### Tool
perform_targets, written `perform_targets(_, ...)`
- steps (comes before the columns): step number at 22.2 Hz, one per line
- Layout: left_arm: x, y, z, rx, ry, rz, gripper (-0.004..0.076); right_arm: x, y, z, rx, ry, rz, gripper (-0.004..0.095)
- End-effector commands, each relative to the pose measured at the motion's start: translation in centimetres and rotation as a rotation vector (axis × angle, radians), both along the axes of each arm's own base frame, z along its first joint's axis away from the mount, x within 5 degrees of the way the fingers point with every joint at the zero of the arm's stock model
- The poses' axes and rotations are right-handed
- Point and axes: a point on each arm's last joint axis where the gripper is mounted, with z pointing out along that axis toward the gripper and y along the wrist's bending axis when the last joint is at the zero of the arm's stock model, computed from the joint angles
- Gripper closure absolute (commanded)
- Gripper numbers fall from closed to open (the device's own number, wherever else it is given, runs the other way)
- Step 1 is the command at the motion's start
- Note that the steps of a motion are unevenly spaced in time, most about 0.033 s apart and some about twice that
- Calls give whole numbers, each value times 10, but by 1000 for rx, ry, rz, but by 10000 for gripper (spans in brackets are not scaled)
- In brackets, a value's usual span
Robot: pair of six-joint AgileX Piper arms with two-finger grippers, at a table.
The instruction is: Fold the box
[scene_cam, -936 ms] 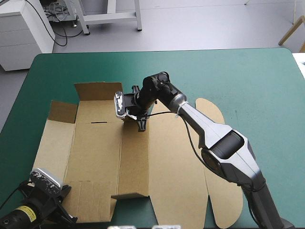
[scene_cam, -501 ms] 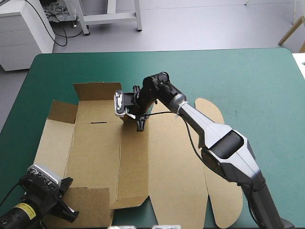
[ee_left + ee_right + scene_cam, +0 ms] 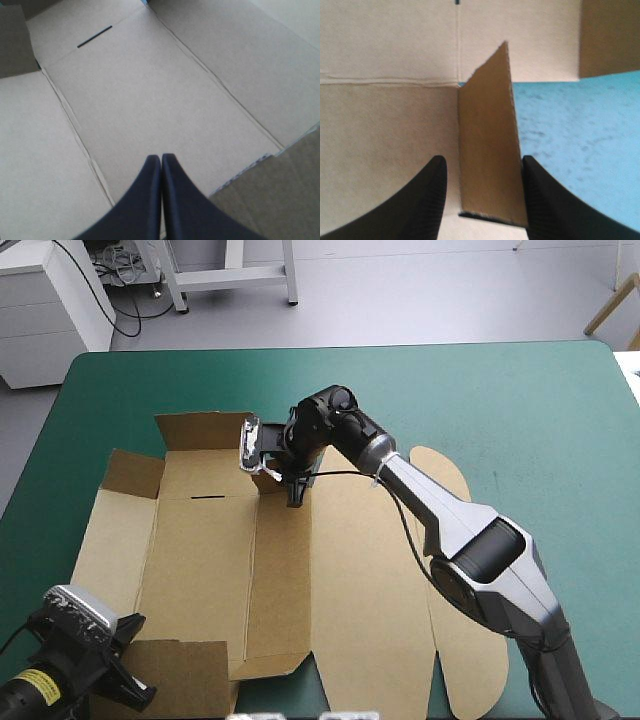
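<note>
The left hand [image 3: 160,158] is drawn shut to a single point, with nothing visible between its black fingers. Under and ahead of it the brown box [image 3: 150,90] lies spread open on the teal-green surface [image 3: 500,400], a darker flap [image 3: 270,195] just beside the hand. The right hand [image 3: 483,160] stands open, and a small upright flap [image 3: 487,145] at the box's far edge rises between its fingers.
</note>
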Motion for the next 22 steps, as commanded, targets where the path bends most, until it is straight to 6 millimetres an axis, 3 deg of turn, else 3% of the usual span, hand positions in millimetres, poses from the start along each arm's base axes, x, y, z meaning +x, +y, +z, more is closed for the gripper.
perform_targets(1,-1,2,40,-38,-59,30,734,-11,-35,81,46,-195,-129,488)
perform_targets(4,3,6,53,5,7,95,734,-12,-59,103,32,-236,-243,524)
perform_targets(7,17,2,72,29,31,103,734,-13,-96,130,35,-266,-411,606)
perform_targets(9,29,-3,77,44,59,102,734,-10,-126,146,87,-265,-561,737)
perform_targets(11,42,-9,76,57,85,101,734,-8,-156,161,167,-249,-688,932)
perform_targets(14,56,-14,73,78,126,98,734,-9,-200,176,297,-190,-848,927)
perform_targets(18,64,-18,70,84,151,94,734,-24,-246,177,318,-140,-987,927)
perform_targets(22,66,-23,71,35,141,77,734,-74,-304,144,267,-4,-1189,927)
